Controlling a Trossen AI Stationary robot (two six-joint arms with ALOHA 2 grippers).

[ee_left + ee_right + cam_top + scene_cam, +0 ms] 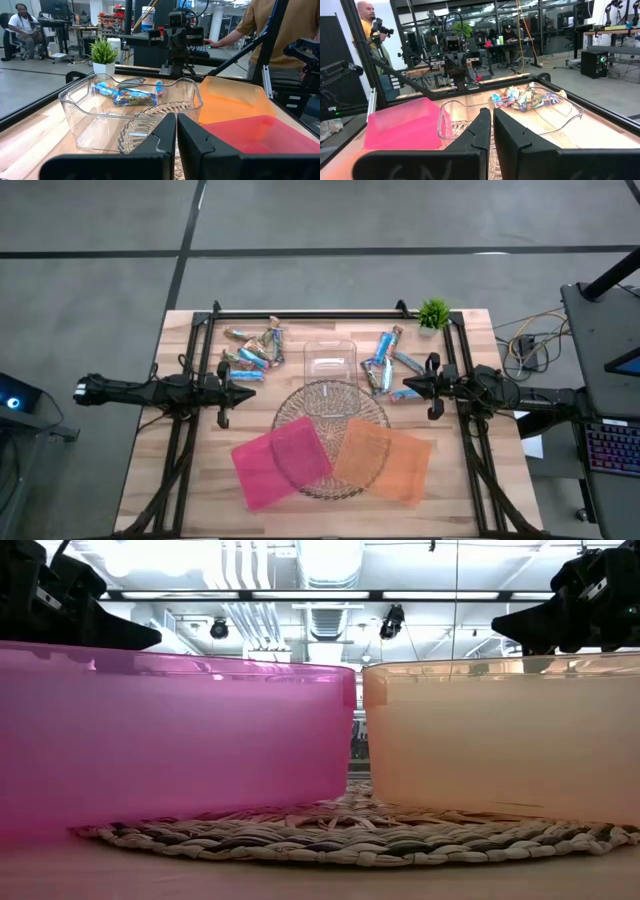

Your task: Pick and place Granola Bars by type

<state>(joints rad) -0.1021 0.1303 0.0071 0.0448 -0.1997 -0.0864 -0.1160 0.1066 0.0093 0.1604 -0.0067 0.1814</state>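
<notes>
Wooden counter (140,470) seen from above, with you facing two dark arms reaching in from 9 and 3 o'clock. Left gripper (224,393) hangs near one pile, its jaws clenched on nothing; right gripper (432,388) mirrors it, jaws likewise clenched and empty. Granola Bars lie in two heaps toward 12 o'clock: a left heap (252,352) at about 10 o'clock of centre and a right heap (388,366) at about 2 o'clock, mostly light blue wrappers with a few tan ones. None sit in a tray yet, so sorting looks not yet begun.

Your next move, as I judge it, calls for releasing one set of jaws, lowering onto a single bar at a heap's edge, then carrying it toward 6 o'clock.

Between the heaps stands a clear plastic box (330,360). Below it a round woven mat (330,395) carries a pink tray (280,465) and an orange tray (385,463). A small green plant (433,313) sits at 1 o'clock. Overlapping bars may come up together.
</notes>
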